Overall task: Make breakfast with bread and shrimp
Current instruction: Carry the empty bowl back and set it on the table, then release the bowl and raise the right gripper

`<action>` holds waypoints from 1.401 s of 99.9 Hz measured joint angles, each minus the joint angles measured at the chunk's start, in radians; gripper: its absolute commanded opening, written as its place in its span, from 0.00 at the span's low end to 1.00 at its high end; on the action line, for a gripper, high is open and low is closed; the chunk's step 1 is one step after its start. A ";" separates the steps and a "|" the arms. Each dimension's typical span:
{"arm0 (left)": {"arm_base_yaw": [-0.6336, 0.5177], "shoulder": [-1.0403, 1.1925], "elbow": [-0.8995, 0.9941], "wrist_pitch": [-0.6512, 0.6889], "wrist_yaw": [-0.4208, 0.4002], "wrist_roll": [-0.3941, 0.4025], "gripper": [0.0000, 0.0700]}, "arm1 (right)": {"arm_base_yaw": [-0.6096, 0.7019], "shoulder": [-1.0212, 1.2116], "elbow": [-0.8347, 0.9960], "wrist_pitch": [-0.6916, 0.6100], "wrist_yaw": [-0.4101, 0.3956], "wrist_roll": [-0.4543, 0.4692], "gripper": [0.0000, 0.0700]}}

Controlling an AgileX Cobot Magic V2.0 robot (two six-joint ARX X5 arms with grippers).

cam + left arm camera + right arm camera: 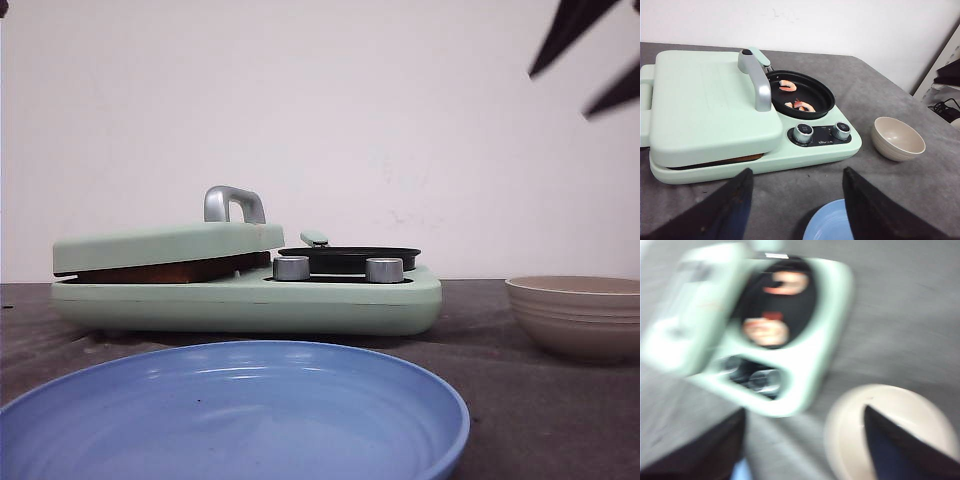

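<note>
Front view, bread (170, 268): a brown-edged slice pressed under the closed lid (160, 245) of the mint-green cooker (250, 300).
Shrimp (788, 86): three pink pieces in the black pan (800, 93) beside the lid.
Left gripper (797, 202): fingers spread apart, holding nothing, above the blue plate (830, 225).
Right gripper (805, 445): blurred, fingers apart and empty, over the beige bowl (890, 430).

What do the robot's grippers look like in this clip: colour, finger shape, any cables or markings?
Both look black. The left gripper shows two broad, flat fingers tapering toward the tips, with a matte surface. The right gripper has the same dark wedge-shaped fingers, blurred in its wrist view; in the front view it is only thin dark blades. No cables or markings are visible.
</note>
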 measured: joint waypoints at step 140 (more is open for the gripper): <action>0.000 -0.339 -0.177 0.013 -0.100 -0.140 0.00 | 0.663 -0.683 -0.672 0.491 0.402 -0.056 0.00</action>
